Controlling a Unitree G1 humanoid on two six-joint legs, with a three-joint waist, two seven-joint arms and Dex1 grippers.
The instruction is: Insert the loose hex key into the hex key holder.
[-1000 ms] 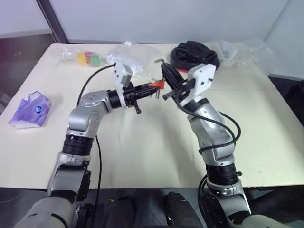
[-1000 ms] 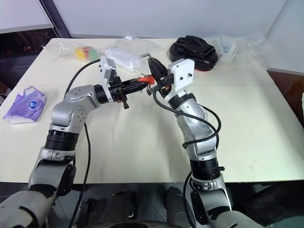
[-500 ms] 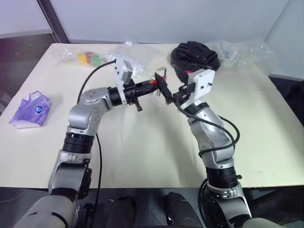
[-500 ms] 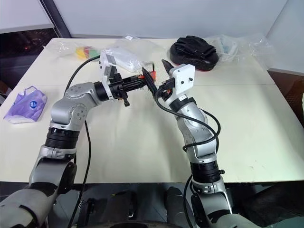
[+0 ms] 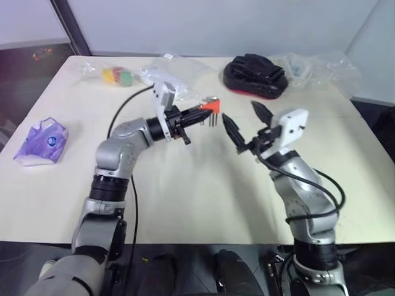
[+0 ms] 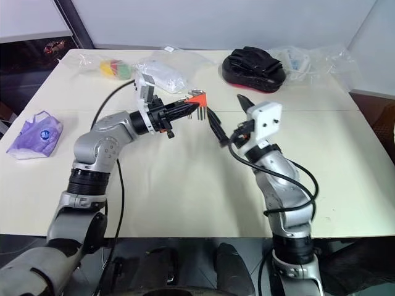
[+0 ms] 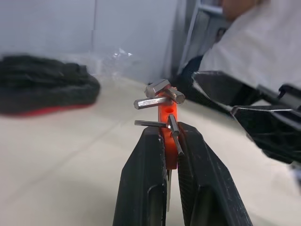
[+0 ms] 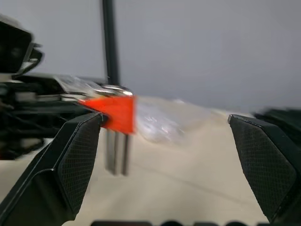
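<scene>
Above the cream table [image 5: 185,185], the hex key holder [image 5: 212,106] was clamped between the closed fingers of the left gripper [image 5: 199,115], with grey keys seen protruding from the red block. Whether the loose hex key was among them could not be told. The right gripper [image 5: 245,122] was held just beside the holder, its fingers spread wide and empty.

Head stereo pair looks down over table [image 5: 185,197]; both wrist cameras close, sharing hex key holder [image 7: 168,123].
</scene>
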